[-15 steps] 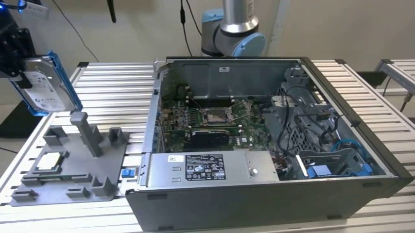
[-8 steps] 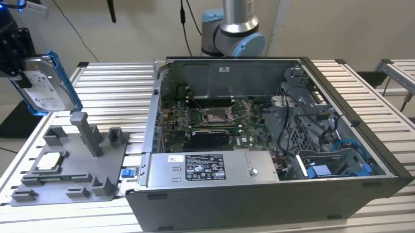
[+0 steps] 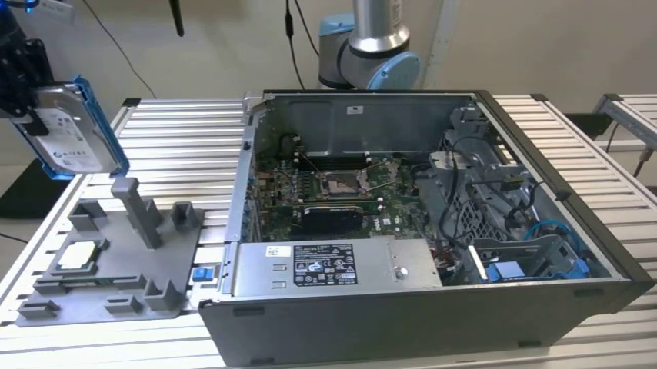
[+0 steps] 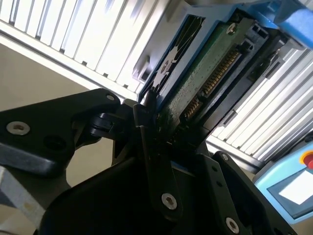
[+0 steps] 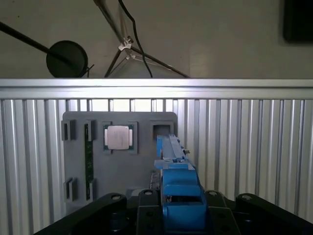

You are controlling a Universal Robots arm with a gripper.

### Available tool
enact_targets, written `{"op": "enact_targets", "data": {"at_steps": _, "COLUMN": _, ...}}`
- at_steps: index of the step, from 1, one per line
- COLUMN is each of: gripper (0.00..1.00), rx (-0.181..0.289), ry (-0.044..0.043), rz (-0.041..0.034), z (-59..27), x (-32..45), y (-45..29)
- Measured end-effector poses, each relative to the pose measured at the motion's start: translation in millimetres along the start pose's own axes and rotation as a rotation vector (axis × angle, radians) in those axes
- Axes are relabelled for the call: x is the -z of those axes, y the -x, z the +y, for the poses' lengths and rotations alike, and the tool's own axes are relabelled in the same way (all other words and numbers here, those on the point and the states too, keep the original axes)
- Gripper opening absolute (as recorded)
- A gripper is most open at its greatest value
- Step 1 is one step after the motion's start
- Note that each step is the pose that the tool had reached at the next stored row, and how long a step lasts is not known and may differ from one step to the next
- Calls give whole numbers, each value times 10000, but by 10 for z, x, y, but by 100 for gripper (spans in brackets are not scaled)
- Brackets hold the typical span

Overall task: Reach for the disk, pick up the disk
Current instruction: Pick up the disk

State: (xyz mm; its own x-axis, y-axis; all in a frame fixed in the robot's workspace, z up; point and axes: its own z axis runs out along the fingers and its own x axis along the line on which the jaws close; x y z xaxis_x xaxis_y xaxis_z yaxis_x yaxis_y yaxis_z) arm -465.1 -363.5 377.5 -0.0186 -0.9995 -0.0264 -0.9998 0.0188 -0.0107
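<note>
Aloft at the exterior view's left, the hand [image 3: 29,96] is clamped on the disk [image 3: 74,131], held upright above a grey fixture tray [image 3: 113,273]. A slatted aluminium tabletop [image 3: 180,134] carries the tray and an open computer case [image 3: 431,323].

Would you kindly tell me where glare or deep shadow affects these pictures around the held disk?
Second wrist view: the table slats blow out white, while the gripper clamped on the disk is nearly black. First wrist view: a glare band runs along the table edge. Exterior view: even light, with the computer case shaded inside.
</note>
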Motion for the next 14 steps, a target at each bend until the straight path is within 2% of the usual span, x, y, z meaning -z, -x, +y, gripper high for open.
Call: {"op": "enact_targets", "data": {"at_steps": 14, "gripper": 0, "rx": 1, "ry": 2, "rz": 1, "z": -6, "x": 608, "y": 16}}
